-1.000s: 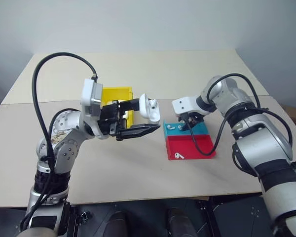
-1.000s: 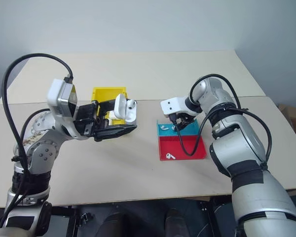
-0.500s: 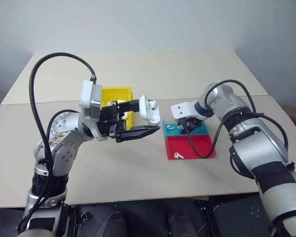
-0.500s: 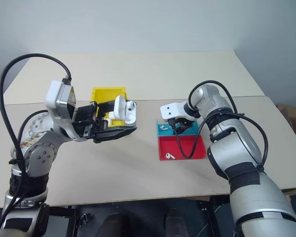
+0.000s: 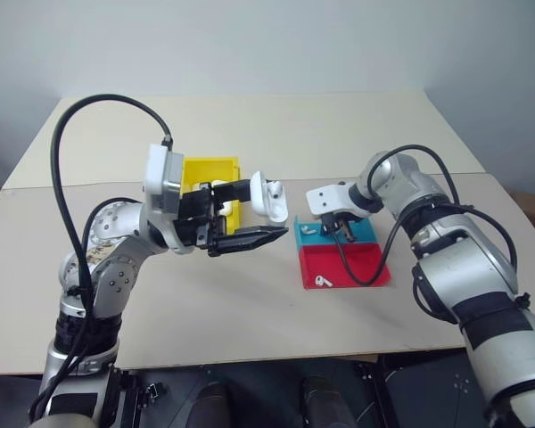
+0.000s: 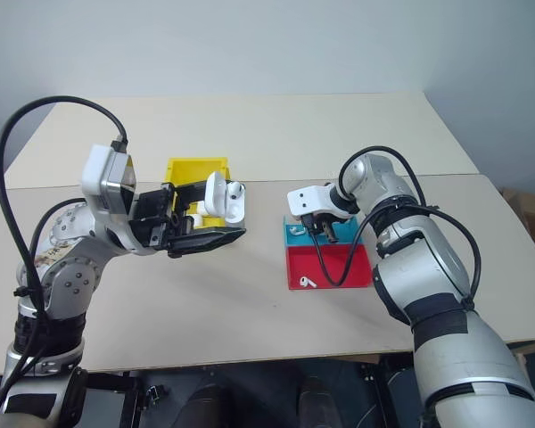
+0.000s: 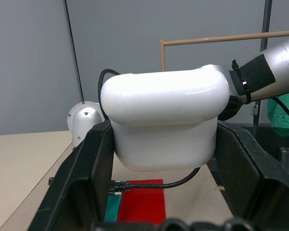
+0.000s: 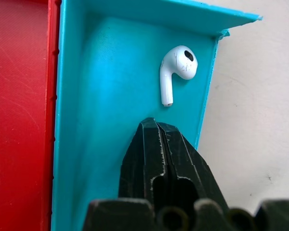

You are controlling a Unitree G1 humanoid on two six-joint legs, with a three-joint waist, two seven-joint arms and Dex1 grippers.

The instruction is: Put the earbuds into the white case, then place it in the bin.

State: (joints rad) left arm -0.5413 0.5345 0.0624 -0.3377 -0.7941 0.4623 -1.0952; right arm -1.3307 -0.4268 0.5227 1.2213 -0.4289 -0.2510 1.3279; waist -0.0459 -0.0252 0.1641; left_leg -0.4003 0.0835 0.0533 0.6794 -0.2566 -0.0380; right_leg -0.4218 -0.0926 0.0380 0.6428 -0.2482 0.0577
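Note:
My left gripper (image 5: 269, 212) is shut on the white case (image 5: 269, 196) and holds it in the air to the right of the yellow bin (image 5: 209, 169). The case (image 7: 164, 120) sits between the two black fingers with its lid flipped open. My right gripper (image 5: 346, 232) points down into the blue half of the tray (image 5: 367, 234), its fingers shut with nothing between them. One of the earbuds (image 8: 176, 67) lies on the blue floor just past the shut fingertips (image 8: 151, 124), not touching them. Another earbud (image 5: 320, 281) lies in the red half.
The blue-and-red tray's red half (image 5: 357, 263) lies on the tan table (image 5: 250, 321) in front of the right arm. A black cable (image 5: 361, 276) from the right wrist loops over the red half. The table's far side (image 5: 294, 125) is bare.
My right gripper's fingers have closed over the blue half of the tray without catching the earbud. The left gripper and the case have stayed where they were.

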